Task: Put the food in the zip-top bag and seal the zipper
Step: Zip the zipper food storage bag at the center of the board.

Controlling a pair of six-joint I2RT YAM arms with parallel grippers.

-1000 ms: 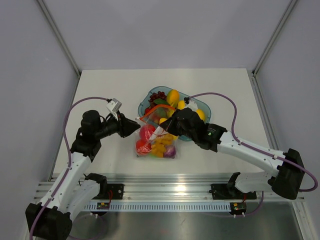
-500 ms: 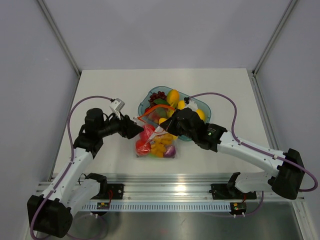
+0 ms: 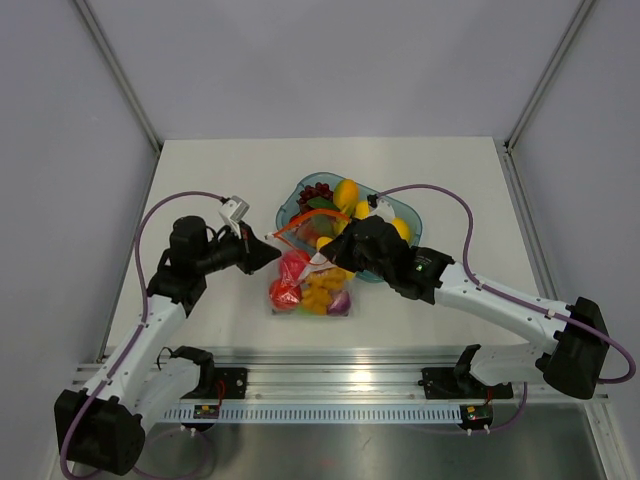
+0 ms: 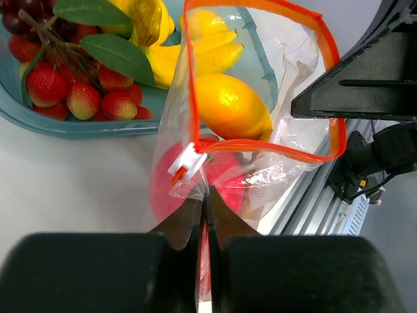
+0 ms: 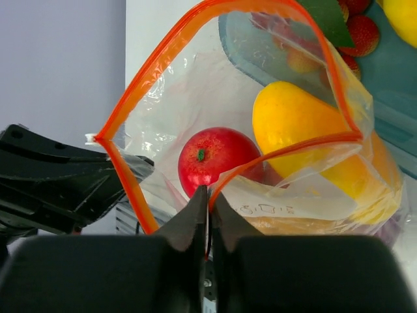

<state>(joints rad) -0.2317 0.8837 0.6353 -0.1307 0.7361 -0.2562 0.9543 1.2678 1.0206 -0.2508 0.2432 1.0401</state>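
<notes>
The zip-top bag (image 3: 305, 285) lies at the middle of the table (image 3: 220, 170), already bulging with food (image 3: 320, 292). A red apple (image 5: 212, 160) and a yellow fruit (image 4: 231, 104) sit close to its mouth. Its zipper (image 4: 187, 72) gapes in a wide orange loop, unsealed, with the white slider (image 4: 186, 163) at the left end. Just beside the mouth, at the bag's 1 o'clock, stands the blue-tinted tray (image 4: 78, 128), where we see strawberries (image 4: 71, 98) and more yellow pieces not yet bagged.

From 9 o'clock the left gripper (image 4: 207, 195) has its jaws pressed together on the bag's film just under the slider. From 3 o'clock the right gripper (image 5: 207, 192) is clamped equally tight, pinching the near lip where the orange strip dips.

We see three risks:
- Both pinches are on thin, slippery film, so a hard pull apart could slide it free and collapse the mouth.
- The left grip sits below the slider, not on it, so dragging may crumple the bag rather than run the slider along.
- With the bag this full, fruit near the mouth could keep the tracks from meeting, or roll out if the bag tips.
</notes>
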